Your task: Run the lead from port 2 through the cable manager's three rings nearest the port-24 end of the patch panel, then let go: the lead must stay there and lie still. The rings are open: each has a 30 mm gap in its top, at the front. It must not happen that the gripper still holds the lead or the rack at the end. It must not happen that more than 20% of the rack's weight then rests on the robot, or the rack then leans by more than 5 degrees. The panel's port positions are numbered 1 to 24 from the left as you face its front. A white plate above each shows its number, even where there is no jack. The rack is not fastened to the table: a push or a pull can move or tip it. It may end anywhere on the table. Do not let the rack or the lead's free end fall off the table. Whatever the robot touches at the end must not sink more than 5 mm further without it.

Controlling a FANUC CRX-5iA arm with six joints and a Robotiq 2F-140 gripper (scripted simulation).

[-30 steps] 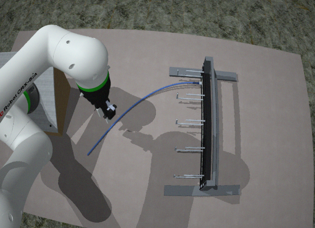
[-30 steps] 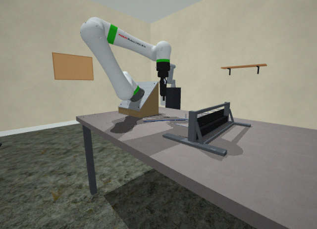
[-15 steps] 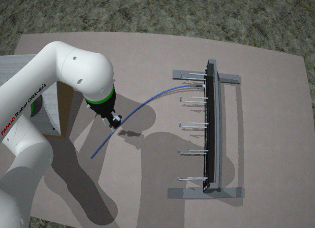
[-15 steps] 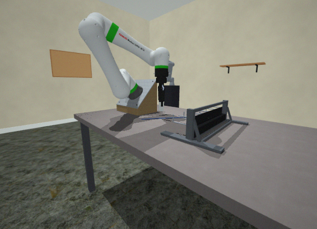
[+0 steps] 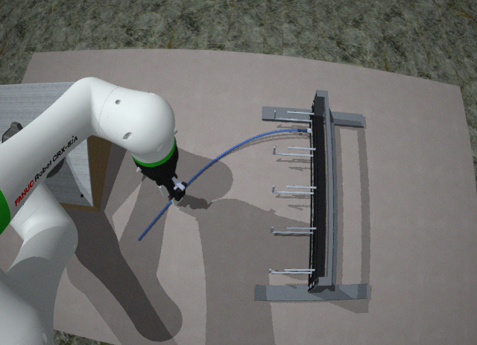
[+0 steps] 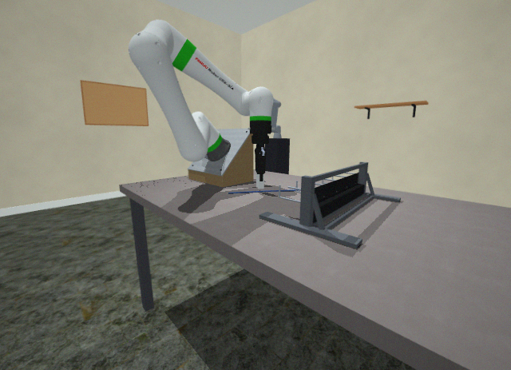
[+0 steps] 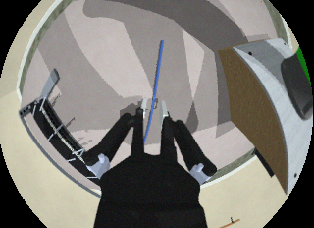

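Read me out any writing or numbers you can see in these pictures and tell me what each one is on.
"FANUC Robot CRX-5iA": on the white arm, red then black letters.
The same lettering on the arm's upper link in the exterior view: too small to read.
Number plates on the patch panel: not legible in any view.

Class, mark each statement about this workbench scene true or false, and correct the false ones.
1. The blue lead is plugged in near one end of the rack. True.
2. The lead already runs through three rings. False: it runs through none and curves away from the panel, across the table.
3. The pincer is down at the lead, one finger on each side of it. True.
4. The cable manager has three rings. False: the top view shows five, the last one at the end far from the plug.
5. The lead's free end hangs off the table. False: it lies on the table.
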